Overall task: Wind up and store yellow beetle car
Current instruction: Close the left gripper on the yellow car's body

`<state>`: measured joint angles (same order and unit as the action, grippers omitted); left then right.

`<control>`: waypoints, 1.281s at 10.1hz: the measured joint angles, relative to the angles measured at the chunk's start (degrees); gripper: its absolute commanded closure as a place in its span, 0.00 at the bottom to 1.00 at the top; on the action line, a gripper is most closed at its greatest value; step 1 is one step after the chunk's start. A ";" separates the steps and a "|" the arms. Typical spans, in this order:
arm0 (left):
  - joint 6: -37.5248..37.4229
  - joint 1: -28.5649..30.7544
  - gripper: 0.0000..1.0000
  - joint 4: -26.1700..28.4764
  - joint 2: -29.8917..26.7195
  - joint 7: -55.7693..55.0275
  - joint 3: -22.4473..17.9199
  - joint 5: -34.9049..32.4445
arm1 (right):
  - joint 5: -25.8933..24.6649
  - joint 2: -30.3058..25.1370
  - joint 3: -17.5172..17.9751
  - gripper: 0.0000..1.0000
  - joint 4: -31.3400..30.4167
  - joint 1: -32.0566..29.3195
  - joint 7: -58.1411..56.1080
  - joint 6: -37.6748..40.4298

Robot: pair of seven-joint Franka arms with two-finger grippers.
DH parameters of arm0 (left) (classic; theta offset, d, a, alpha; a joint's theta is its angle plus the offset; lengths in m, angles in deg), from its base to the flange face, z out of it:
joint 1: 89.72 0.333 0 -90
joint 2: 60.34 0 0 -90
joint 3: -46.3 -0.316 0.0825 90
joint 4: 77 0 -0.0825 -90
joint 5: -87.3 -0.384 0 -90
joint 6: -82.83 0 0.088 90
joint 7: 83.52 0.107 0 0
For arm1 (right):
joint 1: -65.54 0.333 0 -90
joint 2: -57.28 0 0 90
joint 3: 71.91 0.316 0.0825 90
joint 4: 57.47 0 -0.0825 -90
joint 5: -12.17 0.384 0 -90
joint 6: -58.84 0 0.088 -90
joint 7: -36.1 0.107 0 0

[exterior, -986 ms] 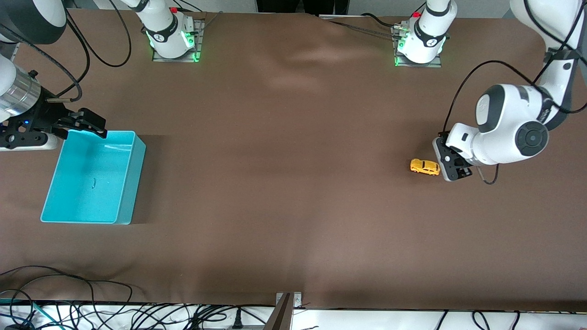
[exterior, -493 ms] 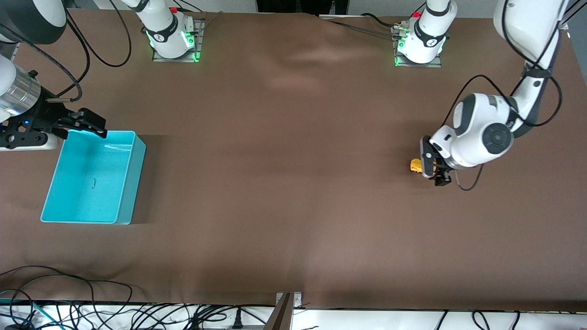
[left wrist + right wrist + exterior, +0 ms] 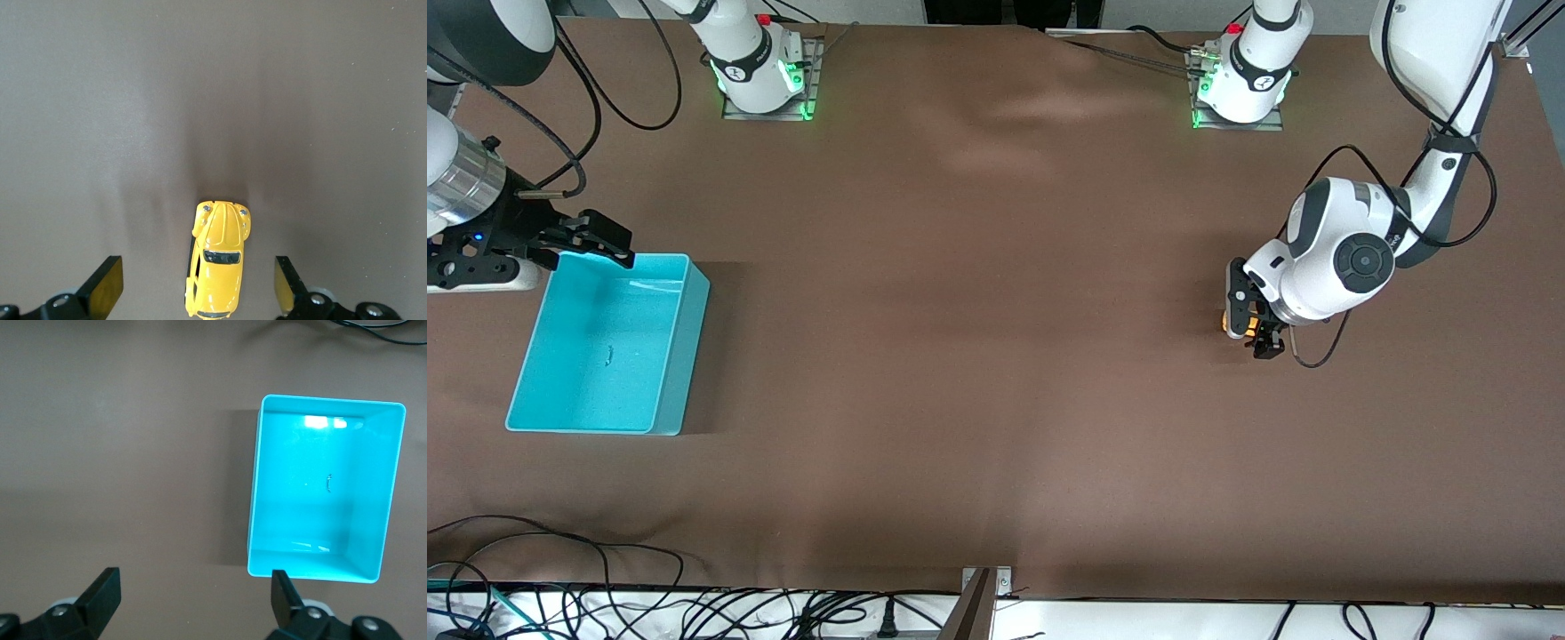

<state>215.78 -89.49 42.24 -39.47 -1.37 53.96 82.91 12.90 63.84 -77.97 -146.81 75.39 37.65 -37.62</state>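
1. two arms: left gripper (image 3: 199,293) hangs low over the yellow beetle car (image 3: 217,267), jaws wide, holding nothing, straddling its long axis
2. car sits on the worktop (image 3: 996,356), bare cloth around
3. right gripper (image 3: 190,603) waits wide open, empty, by the turquoise bin (image 3: 609,347)

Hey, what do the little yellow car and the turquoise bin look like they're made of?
The yellow beetle car looks like glossy painted metal or hard plastic: its rounded body shows a smooth sheen, with dark windows. Which of the two, the look leaves open. The turquoise bin looks like thin moulded plastic: one uniform colour, smooth walls and bright reflections on its floor.
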 measured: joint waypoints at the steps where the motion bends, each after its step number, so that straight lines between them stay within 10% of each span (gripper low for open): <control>1: 0.00 0.00 0.00 0.00 0.00 0.00 -0.01 0.00 | 0.00 0.00 0.00 0.00 0.00 0.00 0.00 0.00; 10: 14.74 4.24 0.02 8.15 3.04 2.84 -0.19 -0.08 | 0.00 0.00 -0.01 0.00 0.00 -0.01 0.00 0.00; 13: 15.76 4.97 0.57 8.81 3.15 2.96 -0.24 -0.09 | 0.00 0.00 -0.01 0.00 0.00 -0.01 0.00 0.00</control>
<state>231.55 -84.52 51.05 -36.32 1.59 53.73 82.83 12.90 63.84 -77.98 -146.82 75.38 37.65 -37.62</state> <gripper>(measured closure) 0.115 0.000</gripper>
